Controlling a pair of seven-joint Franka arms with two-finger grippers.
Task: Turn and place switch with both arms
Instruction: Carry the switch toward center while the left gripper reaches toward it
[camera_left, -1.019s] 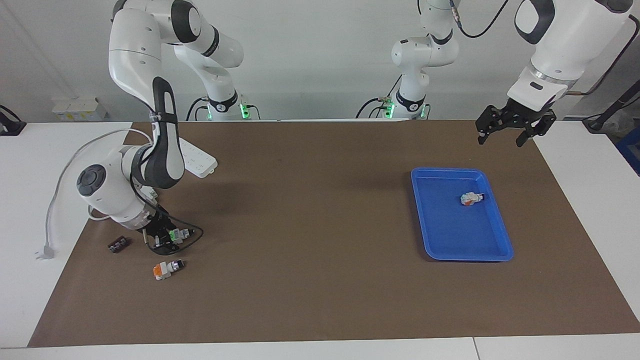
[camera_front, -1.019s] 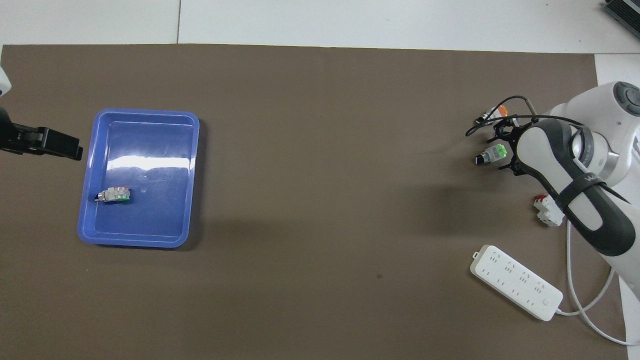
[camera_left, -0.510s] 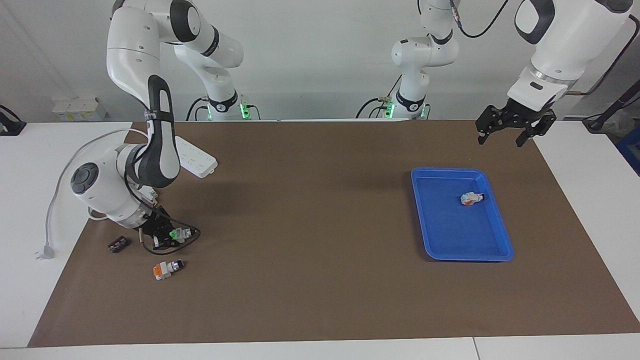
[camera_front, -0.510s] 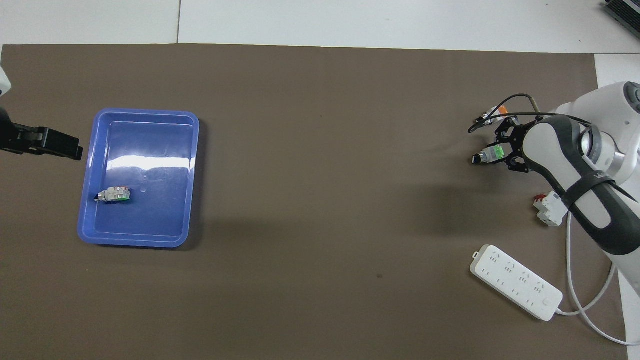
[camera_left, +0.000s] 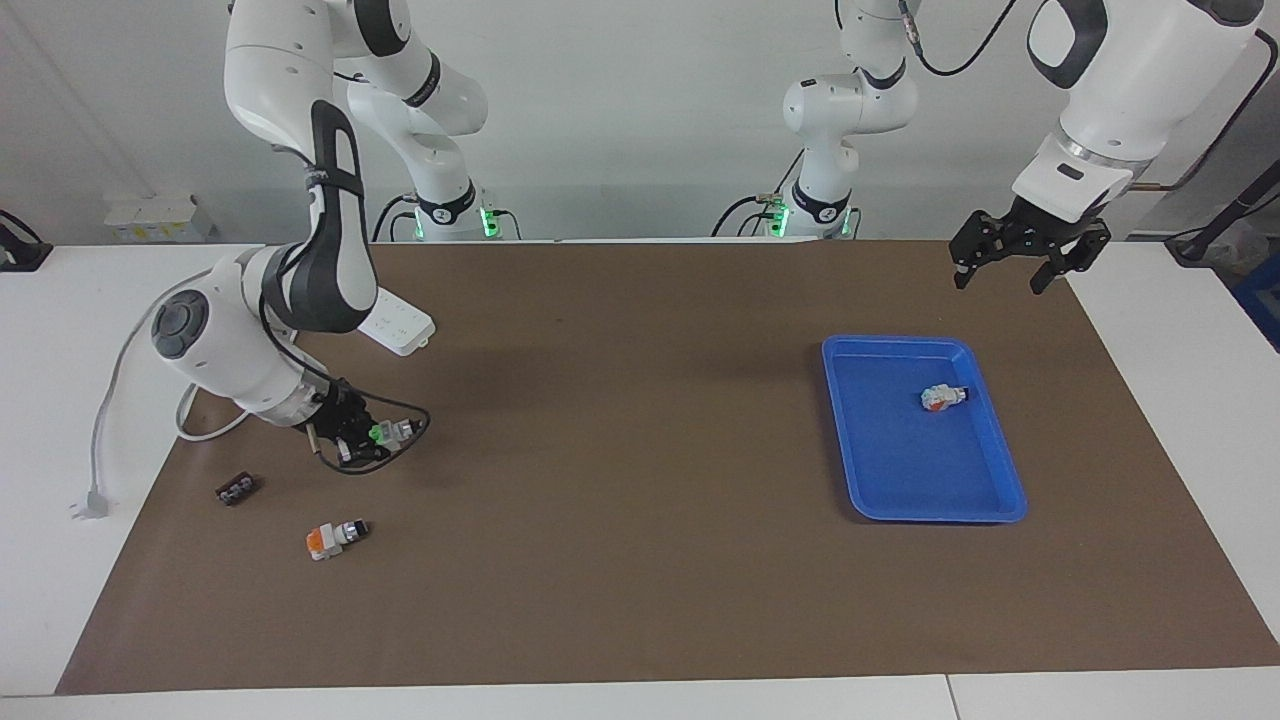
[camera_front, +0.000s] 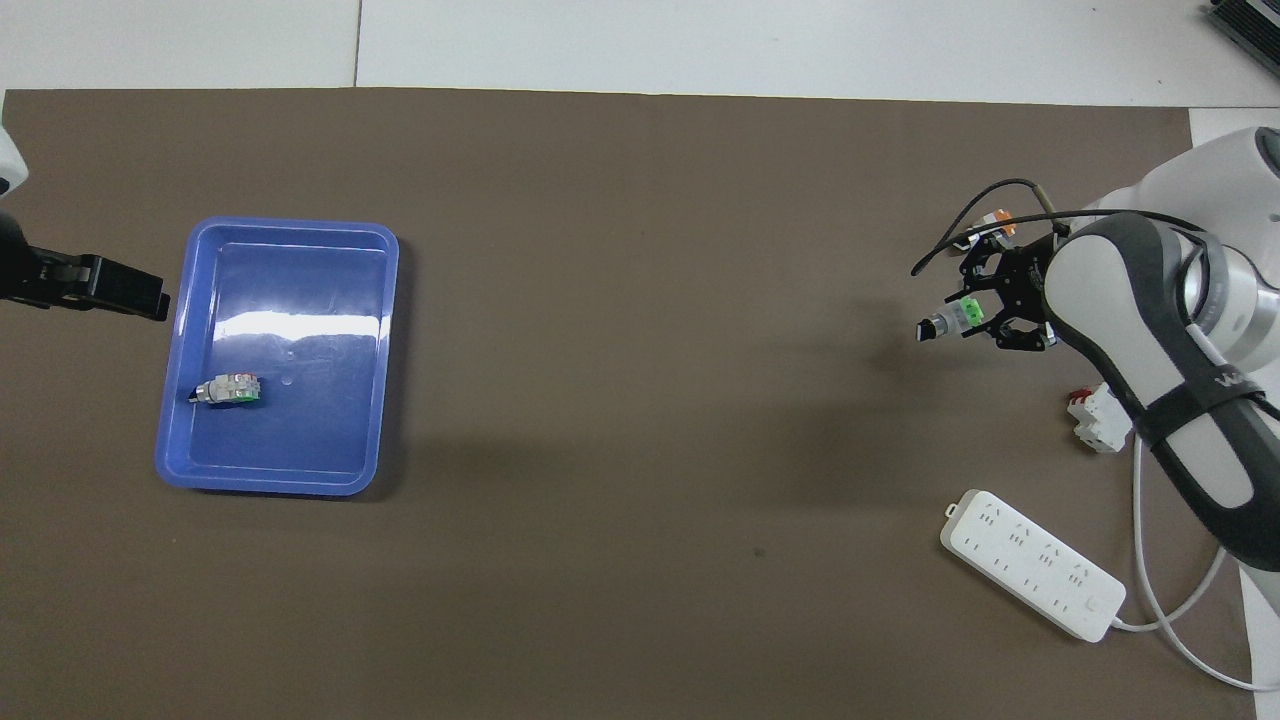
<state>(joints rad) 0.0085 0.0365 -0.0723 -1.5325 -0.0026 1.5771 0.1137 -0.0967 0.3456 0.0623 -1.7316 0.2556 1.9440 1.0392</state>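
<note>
The switch (camera_left: 390, 433), white with a green end block and a black tip, is held sideways in my right gripper (camera_left: 366, 438), which is shut on it a little above the brown mat at the right arm's end of the table. In the overhead view the switch (camera_front: 953, 318) sticks out of the right gripper (camera_front: 985, 318), black tip toward the left arm's end. My left gripper (camera_left: 1030, 258) hangs open and empty in the air beside the blue tray (camera_left: 930, 505), at its edge nearer the robots; it also shows in the overhead view (camera_front: 95, 285).
The blue tray (camera_front: 280, 485) holds another small switch (camera_left: 942, 397). An orange-ended switch (camera_left: 335, 538) and a small black block (camera_left: 237, 489) lie on the mat under the right arm. A white power strip (camera_front: 1030, 563) and a white-and-red breaker (camera_front: 1098, 420) lie nearer the robots.
My right gripper has lifted the green switch off the mat and carried it a little toward the left arm's end. The left arm has not moved.
</note>
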